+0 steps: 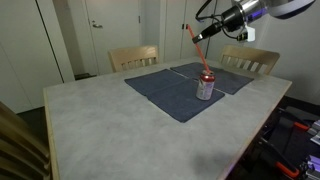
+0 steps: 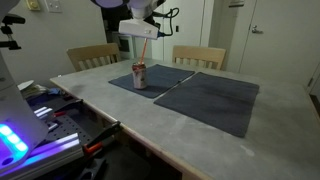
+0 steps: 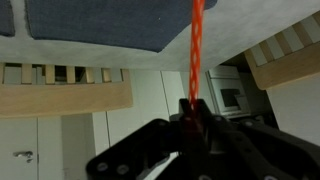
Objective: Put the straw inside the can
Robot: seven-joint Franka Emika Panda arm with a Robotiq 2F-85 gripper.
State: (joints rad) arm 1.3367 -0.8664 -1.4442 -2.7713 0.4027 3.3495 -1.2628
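Notably, the fingers [image 3: 203, 128] were clamped on the tilted straw [image 1: 198, 50] above the can [image 1: 205, 88]. Misalignment could topple it.

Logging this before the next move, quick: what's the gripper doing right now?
Gripper: closed, holding the straw.

The can [image 1: 205, 88] stands on a mat [image 1: 160, 95] on the bench [image 1: 100, 130], the straw [image 1: 198, 50] slants up out of it, chairs [image 1: 133, 57] stand behind
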